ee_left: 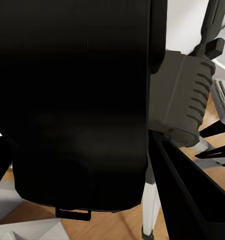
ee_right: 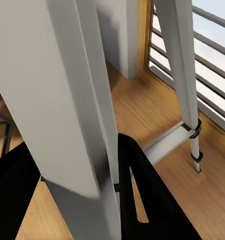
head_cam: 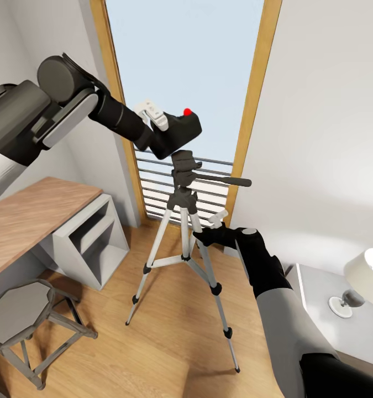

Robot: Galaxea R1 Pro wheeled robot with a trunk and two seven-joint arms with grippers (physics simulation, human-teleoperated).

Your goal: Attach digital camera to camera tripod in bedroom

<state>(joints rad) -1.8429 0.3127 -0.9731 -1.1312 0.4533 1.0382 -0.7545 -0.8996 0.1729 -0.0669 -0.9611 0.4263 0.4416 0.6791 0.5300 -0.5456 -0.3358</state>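
Left gripper [head_cam: 163, 128] is clamped on the digital camera [head_cam: 180, 132], holding it just above the camera tripod's [head_cam: 184, 232] black head [head_cam: 185, 166]. The camera's underside is close over the mounting plate, tilted a bit; I can't tell if they're touching. Red dot on the camera faces up, so it looks right way up for mounting. In the left wrist view the camera body [ee_left: 77, 100] sits between the fingers, with the tripod's head just past it.

Right gripper [head_cam: 208, 235] is closed around an upper tripod leg [ee_right: 67, 100] below the head. The right wrist view shows the leg running between the two black fingers [ee_right: 142, 195]. My read: it's a brace so the tripod won't tip or slide while the camera is pushed on.

Pan handle [head_cam: 225, 180] sticks out sideways from the head, on the side away from the left gripper, so it's not in the way.

Step in hand looks like final alignment. Next move needs the camera levelled and lowered straight onto the head. Risk is a sideways push on thin legs [head_cam: 147, 276].
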